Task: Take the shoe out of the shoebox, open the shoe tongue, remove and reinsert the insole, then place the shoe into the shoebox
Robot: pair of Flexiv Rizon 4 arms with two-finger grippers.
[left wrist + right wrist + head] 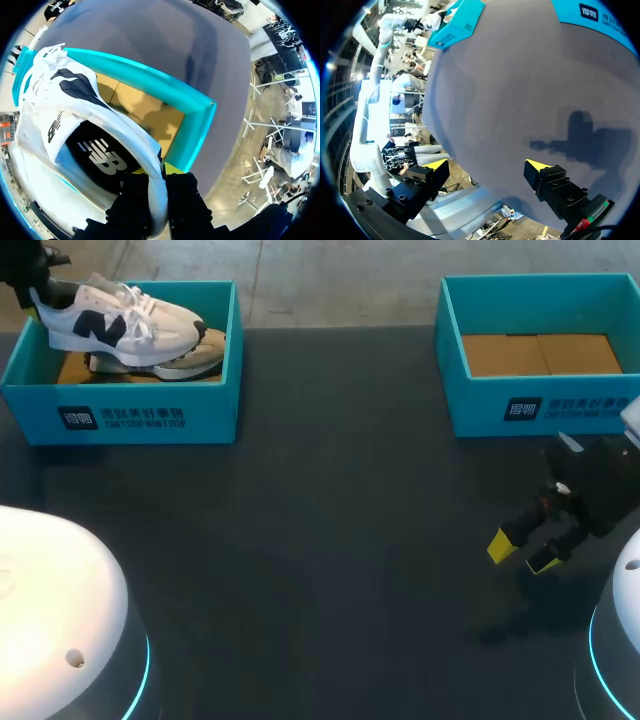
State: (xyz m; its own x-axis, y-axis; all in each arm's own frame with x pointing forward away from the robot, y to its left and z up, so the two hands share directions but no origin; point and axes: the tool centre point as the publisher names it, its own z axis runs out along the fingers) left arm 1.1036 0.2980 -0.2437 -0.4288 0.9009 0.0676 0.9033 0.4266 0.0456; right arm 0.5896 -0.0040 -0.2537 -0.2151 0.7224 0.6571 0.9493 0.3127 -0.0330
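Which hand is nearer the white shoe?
Left. The left hand grips the white shoe by its heel over the left shoebox; the right hand hangs open above bare table, far across.

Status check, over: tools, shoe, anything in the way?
Left tool shut on white sneaker with navy logo, at its heel, over left teal cardboard shoebox. Right tool open, empty, over dark table. Second sneaker lies in that box.

Left claw (35,288) mostly cut off by edge; lower shoe (175,360) half hidden under white shoe (120,322).
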